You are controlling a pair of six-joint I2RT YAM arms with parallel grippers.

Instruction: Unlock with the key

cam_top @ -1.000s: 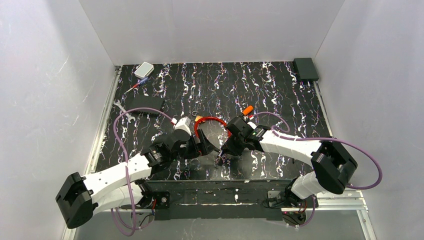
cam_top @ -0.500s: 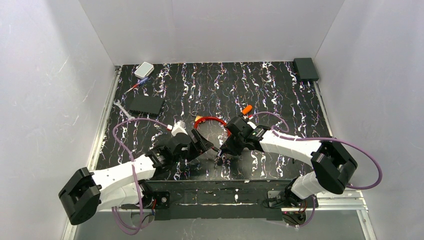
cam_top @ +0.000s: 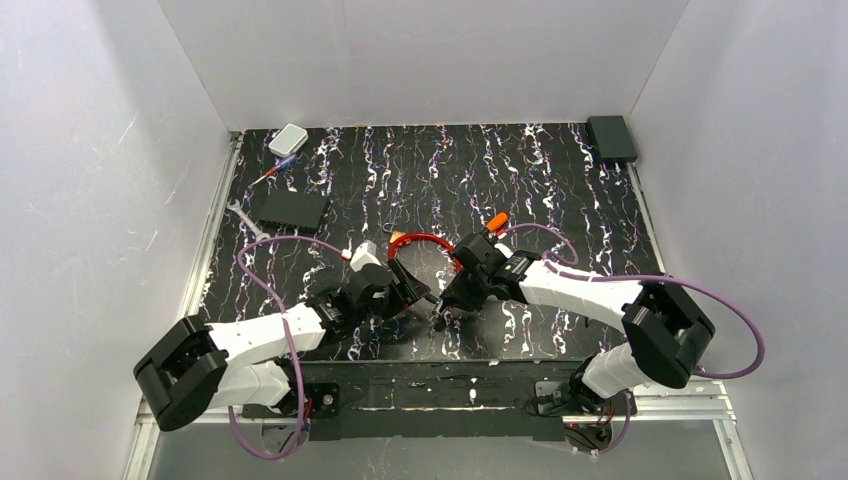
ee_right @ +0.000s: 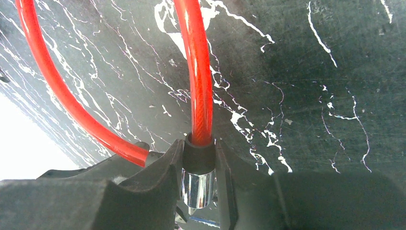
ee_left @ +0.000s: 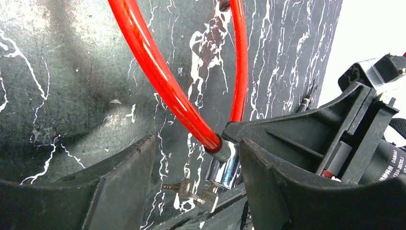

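Black marbled tabletop (cam_top: 560, 190), white walls (cam_top: 430, 60); my right gripper (ee_right: 197, 160) clamps the chrome cable lock (ee_right: 197, 190), my left gripper (ee_left: 196, 182) spread apart.

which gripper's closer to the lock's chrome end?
Right: the right gripper is clamped on the chrome end; the left gripper is open, fingers either side of it and the keys.

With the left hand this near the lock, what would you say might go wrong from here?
The silver keys are tiny and sit low beside the chrome lock, so the open left hand might pinch the lock or the red cable instead. The right hand clamps that lock very close by, so the two hands could bump. I cannot tell whether a key is seated, so turning might do nothing.
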